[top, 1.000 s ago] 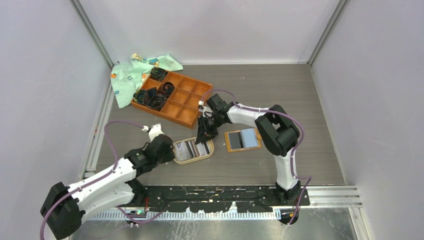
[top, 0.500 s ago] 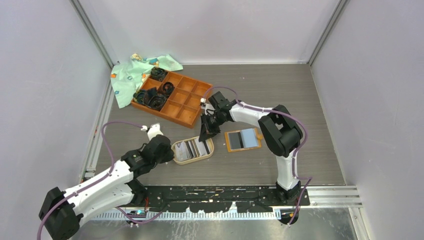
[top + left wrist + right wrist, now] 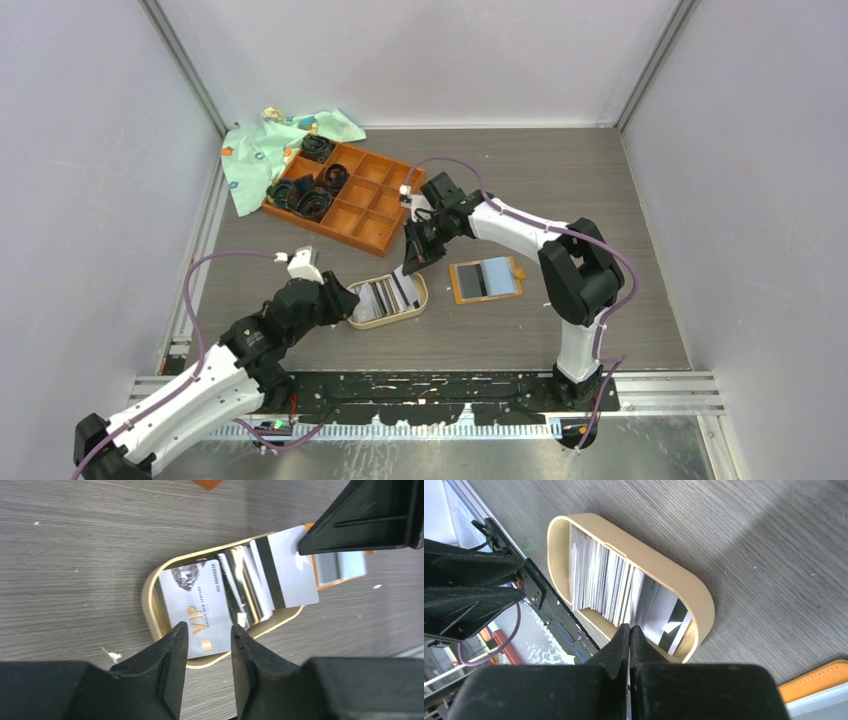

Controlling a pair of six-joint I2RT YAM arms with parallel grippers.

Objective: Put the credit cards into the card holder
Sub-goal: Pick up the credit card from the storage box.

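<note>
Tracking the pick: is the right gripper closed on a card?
Yes, the right gripper pinches the striped card by its corner above the dish.

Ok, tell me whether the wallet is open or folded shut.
Open: the wallet lies spread flat, its grey inside facing up.

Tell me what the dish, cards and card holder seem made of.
Dish: probably moulded plastic, matte tan, with a smooth, even, rounded rim.
Cards: thin plastic, glossy and printed, some with a mirror-like sheen.
Card holder: orange leather or an imitation, judging by its soft rounded edge; which one, I cannot tell.
</note>
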